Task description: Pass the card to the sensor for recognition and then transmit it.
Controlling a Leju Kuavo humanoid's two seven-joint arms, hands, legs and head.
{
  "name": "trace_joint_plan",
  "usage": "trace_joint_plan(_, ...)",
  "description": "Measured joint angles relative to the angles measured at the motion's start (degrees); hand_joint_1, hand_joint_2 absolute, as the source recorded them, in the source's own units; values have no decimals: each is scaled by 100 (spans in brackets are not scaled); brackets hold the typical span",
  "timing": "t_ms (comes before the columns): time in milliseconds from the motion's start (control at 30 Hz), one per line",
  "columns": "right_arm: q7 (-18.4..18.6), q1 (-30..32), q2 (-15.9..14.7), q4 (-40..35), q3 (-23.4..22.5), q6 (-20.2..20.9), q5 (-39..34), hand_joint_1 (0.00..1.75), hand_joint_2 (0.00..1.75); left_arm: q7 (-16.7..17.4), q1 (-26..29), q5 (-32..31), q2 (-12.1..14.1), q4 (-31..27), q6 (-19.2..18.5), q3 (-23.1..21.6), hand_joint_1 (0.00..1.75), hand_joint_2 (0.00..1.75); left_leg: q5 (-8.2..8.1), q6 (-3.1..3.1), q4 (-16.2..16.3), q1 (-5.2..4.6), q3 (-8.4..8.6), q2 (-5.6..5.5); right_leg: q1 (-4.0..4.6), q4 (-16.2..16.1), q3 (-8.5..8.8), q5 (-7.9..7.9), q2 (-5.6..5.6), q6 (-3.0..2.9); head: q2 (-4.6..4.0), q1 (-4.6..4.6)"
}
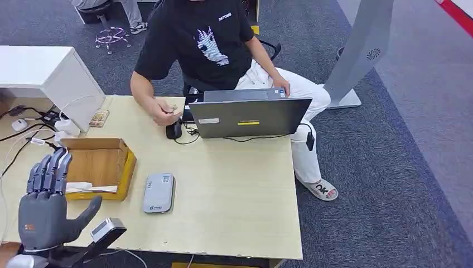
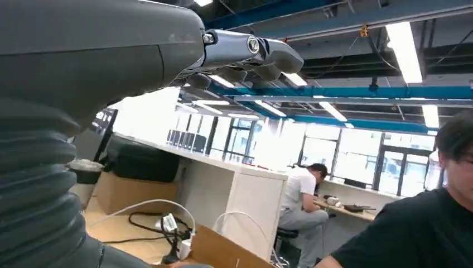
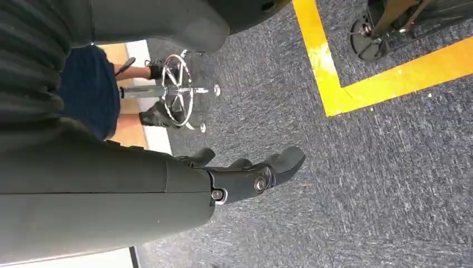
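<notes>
A grey card sensor point(image 1: 159, 192) lies flat on the wooden table point(image 1: 234, 195), near its front. To its left stands an open cardboard box point(image 1: 97, 162) with a white flat piece point(image 1: 83, 188), maybe the card, at its near wall. My left hand point(image 1: 47, 206) is raised at the table's front left corner, fingers straight up, thumb out, holding nothing. In the left wrist view its fingers point(image 2: 251, 53) point toward the ceiling. My right hand point(image 3: 245, 178) hangs over grey carpet, fingers loosely extended and empty.
A person in a black shirt point(image 1: 201, 44) sits across the table behind a grey laptop point(image 1: 248, 114), one hand by a black mouse point(image 1: 173, 130). Cables and a white cabinet point(image 1: 50, 72) are at the left. A grey stand point(image 1: 360, 50) rises at the right.
</notes>
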Motion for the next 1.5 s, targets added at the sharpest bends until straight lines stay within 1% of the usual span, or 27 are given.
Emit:
trace_joint_plan(67, 2, -1, 11, -2, -20, -2, 2, 0, 175, 114, 7, -96, -2, -2, -55, 22, 0, 175, 0, 0, 0, 0, 0, -1, 0, 0, 0, 0, -1, 0, 0, 0)
trace_joint_plan(133, 2, -1, 15, -2, -59, -2, 18, 0, 175, 355, 2, -333, 2, 0, -307, 39, 0, 175, 0, 0, 0, 0, 0, 0, 0, 0, 0, 0, 0, 0, 0, 0)
trace_joint_plan(233, 22, -1, 22, -2, -100, 0, 42, 0, 175, 821, -62, -852, 52, 104, -788, 96, 0, 175, 0, 0, 0, 0, 0, 0, 0, 0, -1, 0, 0, 0, 0, 0)
trace_joint_plan(300, 39, -1, 24, -2, -116, 0, 52, 0, 175, 911, -126, -931, 98, 214, -883, 140, 0, 175, 0, 0, 0, 0, 1, 0, 0, 0, 0, 1, 0, 0, 0, 0)
trace_joint_plan(467, 42, -1, 24, -2, -122, 0, 66, 0, 175, 911, -201, -962, 144, 376, -920, 177, 0, 175, 0, 0, 0, 0, 1, 0, 0, 0, 0, 1, 0, 0, 0, 0)
trace_joint_plan(533, 42, -1, 24, -2, -125, 0, 70, 0, 175, 949, -214, -964, 151, 404, -1003, 179, 0, 175, 0, 0, 0, 0, 0, 0, 0, 0, 0, 0, 0, 0, 0, 2)
trace_joint_plan(633, 63, -1, 24, -2, -131, 4, 109, 0, 175, 1178, -280, -1032, 208, 505, -1246, 206, 0, 175, 0, 0, 0, 0, -1, 0, 0, -1, -2, 0, 0, 0, 0, 0)
trace_joint_plan(733, 122, -3, 24, -4, -138, 19, 177, 0, 175, 1403, -461, -1064, 258, 747, -1510, 343, 0, 175, 0, 0, 0, 0, 0, -1, 0, 0, 0, 1, -2, 0, 0, 0)
trace_joint_plan(900, 159, -2, 24, -7, -149, 37, 288, 0, 175, 1631, -721, -1322, 286, 1228, -1558, 651, 0, 175, 4, -3, 0, 4, 1, 0, 0, 1, -1, 4, -1, -5, 0, 0)
trace_joint_plan(967, 175, -4, 24, -7, -153, 35, 326, 0, 175, 1633, -812, -1386, 284, 1373, -1572, 732, 0, 175, 6, -2, 0, 3, 0, -1, 1, 1, 0, 4, -1, -5, 0, 2)
trace_joint_plan(1167, 195, -4, 24, -7, -157, 33, 341, 0, 175, 1633, -993, -1421, 284, 1635, -1652, 785, 0, 175, 5, -2, 0, 2, -1, -1, 1, 0, 0, 4, 0, -5, 0, 2)
trace_joint_plan(1267, 201, -5, 24, -9, -166, 39, 367, 0, 175, 1600, -1077, -1215, 278, 1769, -1828, 789, 0, 175, 5, -2, 0, 2, -1, -1, 1, -1, -1, 4, -1, -5, 0, 0)
trace_joint_plan(1367, 205, -7, 24, -9, -173, 85, 435, 0, 175, 1556, -1270, -979, 280, 2054, -1976, 793, 0, 175, 5, -2, 0, 2, -1, -1, 0, 0, -1, 4, -1, -5, 0, 0)
trace_joint_plan(1500, 212, -6, 22, -11, -184, 105, 520, 0, 175, 1276, -1493, -557, 289, 2446, -2168, 800, 0, 175, 7, -3, 0, 3, 0, 0, 1, 0, -1, 6, 0, -7, 0, 0)
